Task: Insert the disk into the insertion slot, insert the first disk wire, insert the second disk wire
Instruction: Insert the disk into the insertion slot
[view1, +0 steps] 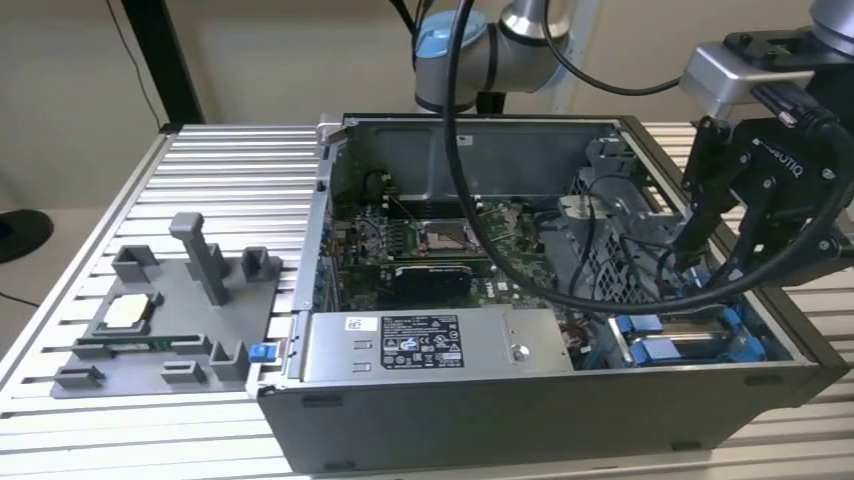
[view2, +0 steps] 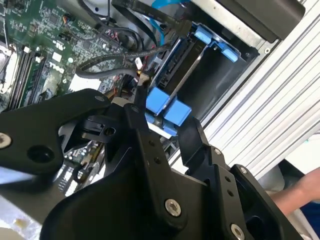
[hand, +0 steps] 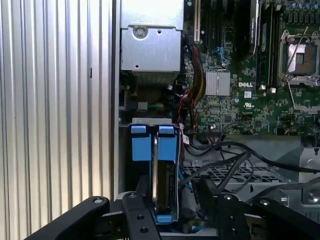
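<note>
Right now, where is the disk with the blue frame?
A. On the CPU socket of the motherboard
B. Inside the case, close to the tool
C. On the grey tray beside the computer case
B: in the first wrist view the disk stands on edge beside the motherboard, right at the tool.

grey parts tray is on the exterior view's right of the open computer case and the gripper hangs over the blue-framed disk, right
No. The exterior view shows the grey parts tray on its left of the computer case; the gripper does hang over the blue-framed disk.
</note>
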